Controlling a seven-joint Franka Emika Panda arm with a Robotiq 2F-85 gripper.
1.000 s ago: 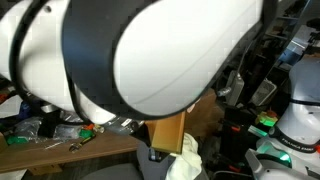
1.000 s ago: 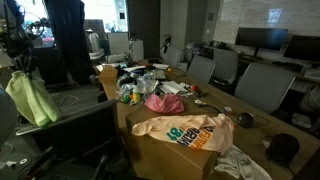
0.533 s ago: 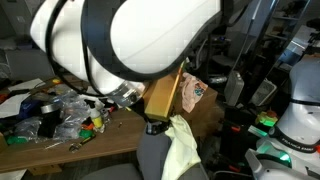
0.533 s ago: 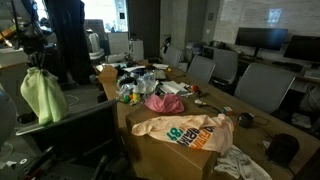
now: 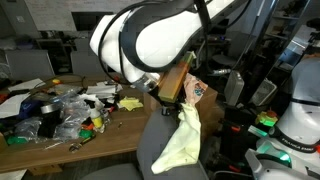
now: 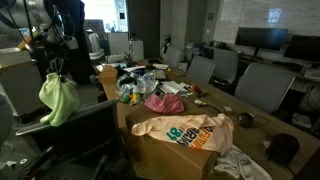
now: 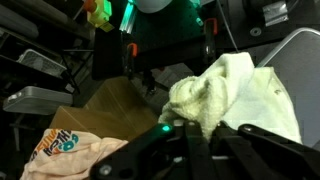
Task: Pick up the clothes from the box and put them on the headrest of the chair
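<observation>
1. Wrist view shows me the tool closed tight on the yellow cloth. The cloth bunches up right at the fingers.
2. In an exterior view, the yellow cloth hangs down from the tool, up in the air.
3. It hangs just over the top of the dark chair. I cannot tell if it touches the chair.
4. In an exterior view, the cloth hangs long and loose beside the grey chair.
5. The big white arm fills the top of that view.
6. The box sits near the chair, and the yellow cloth is out of it.
7. A printed cloth lies over the top of the box.
8. A pink cloth lies just behind the printed one.
9. In the wrist view I see the printed cloth down low, with the brown box beside it.
10. The tabletop has lots of small bright things and clear bags on it.
</observation>
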